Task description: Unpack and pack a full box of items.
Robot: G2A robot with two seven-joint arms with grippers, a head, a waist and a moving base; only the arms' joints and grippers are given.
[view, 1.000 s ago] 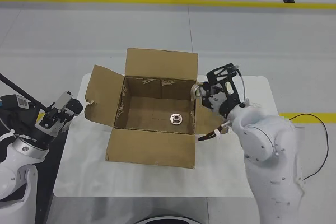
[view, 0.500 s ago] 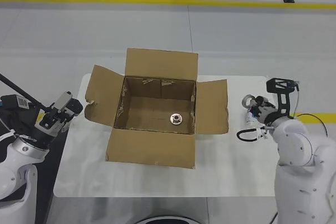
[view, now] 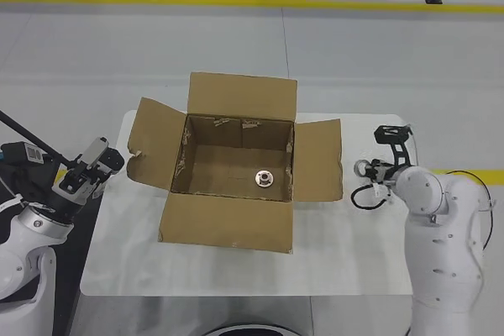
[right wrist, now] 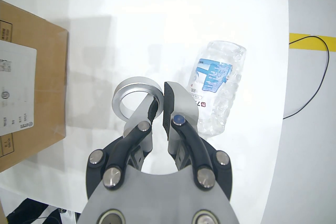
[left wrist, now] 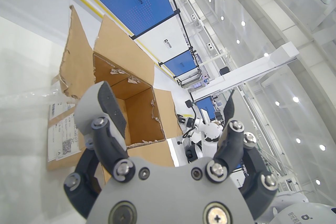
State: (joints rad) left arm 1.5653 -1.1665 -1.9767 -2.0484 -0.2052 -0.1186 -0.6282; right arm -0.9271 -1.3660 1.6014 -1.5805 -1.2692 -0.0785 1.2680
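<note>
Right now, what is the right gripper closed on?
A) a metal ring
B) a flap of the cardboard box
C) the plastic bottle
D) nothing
A: in the right wrist view the right gripper pinches the rim of the metal ring, while the plastic bottle lies loose on the table.
</note>
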